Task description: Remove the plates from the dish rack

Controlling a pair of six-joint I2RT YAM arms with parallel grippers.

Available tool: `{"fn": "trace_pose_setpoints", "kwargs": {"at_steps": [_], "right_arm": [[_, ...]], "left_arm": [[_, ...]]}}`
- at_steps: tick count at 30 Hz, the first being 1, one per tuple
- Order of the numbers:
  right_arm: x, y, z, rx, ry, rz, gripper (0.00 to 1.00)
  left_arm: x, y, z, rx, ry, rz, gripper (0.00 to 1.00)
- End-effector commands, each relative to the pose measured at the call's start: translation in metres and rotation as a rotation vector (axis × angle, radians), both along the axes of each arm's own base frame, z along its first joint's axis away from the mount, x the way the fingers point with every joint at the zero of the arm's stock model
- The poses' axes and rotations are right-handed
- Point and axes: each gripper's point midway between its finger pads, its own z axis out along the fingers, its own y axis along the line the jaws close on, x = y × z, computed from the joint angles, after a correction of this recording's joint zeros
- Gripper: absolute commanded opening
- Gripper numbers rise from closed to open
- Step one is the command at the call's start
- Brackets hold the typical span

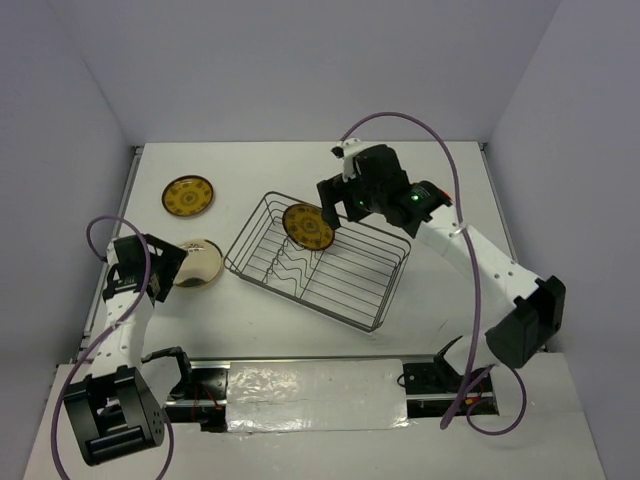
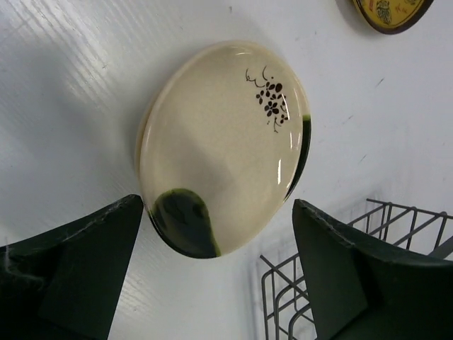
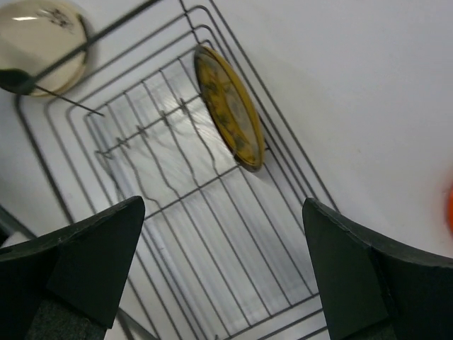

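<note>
The wire dish rack (image 1: 330,275) sits mid-table. One dark yellow patterned plate (image 1: 307,226) stands on edge in its far-left end; it also shows in the right wrist view (image 3: 230,106). My right gripper (image 1: 332,210) is open, just right of that plate and above the rack (image 3: 212,234), with nothing between its jaws (image 3: 223,205). A second yellow plate (image 1: 188,195) lies flat on the table at the far left. The cream plate (image 2: 219,142) with a dark mark lies on the table left of the rack. My left gripper (image 2: 218,205) is open over its left edge.
The rack's corner (image 2: 311,283) is close to my left gripper's right finger. An orange-red sliver (image 3: 450,205) shows at the right edge of the right wrist view. White walls enclose the table on three sides.
</note>
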Motion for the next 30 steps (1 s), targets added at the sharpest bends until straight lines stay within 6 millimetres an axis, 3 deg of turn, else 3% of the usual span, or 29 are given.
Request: {"fn": "trace_pose_setpoints", "kwargs": {"at_steps": [1, 5, 8, 13, 14, 16, 20, 26, 28, 29, 30], "right_arm": [[0.03, -0.012, -0.016, -0.207, -0.049, -0.063, 1.0], [0.053, -0.016, -0.05, -0.397, -0.033, -0.111, 1.0], [0.073, -0.011, -0.063, -0.465, -0.035, -0.122, 0.93], [0.089, 0.01, -0.083, -0.491, -0.016, -0.082, 0.82], [0.09, 0.014, -0.085, -0.486, -0.017, -0.072, 0.74], [0.092, 0.022, -0.091, -0.477, -0.026, -0.056, 0.68], [0.093, 0.03, -0.101, -0.475, -0.039, -0.029, 0.51], [0.093, 0.024, -0.108, -0.51, -0.076, -0.023, 0.32], [0.092, 0.021, -0.109, -0.525, -0.087, -0.011, 0.17], [0.091, 0.019, -0.11, -0.535, -0.089, -0.008, 0.01], [0.091, 0.019, -0.109, -0.536, -0.091, -0.003, 0.01]], "left_arm": [[0.007, -0.004, 0.005, 0.004, -0.035, -0.062, 0.99], [0.011, -0.021, 0.013, -0.008, -0.023, -0.206, 1.0], [0.002, -0.011, 0.037, 0.082, 0.025, -0.218, 1.0], [-0.007, -0.006, 0.12, 0.248, -0.154, -0.244, 0.99], [-0.008, -0.008, 0.129, 0.26, -0.175, -0.254, 1.0], [-0.012, -0.011, 0.146, 0.289, -0.214, -0.281, 0.99], [-0.011, -0.016, 0.148, 0.299, -0.226, -0.334, 0.99], [-0.005, -0.024, 0.128, 0.264, -0.206, -0.399, 0.99], [-0.003, -0.025, 0.121, 0.254, -0.197, -0.411, 0.99], [-0.003, -0.026, 0.12, 0.253, -0.194, -0.416, 0.99], [-0.002, -0.026, 0.118, 0.253, -0.193, -0.419, 1.0]]}}
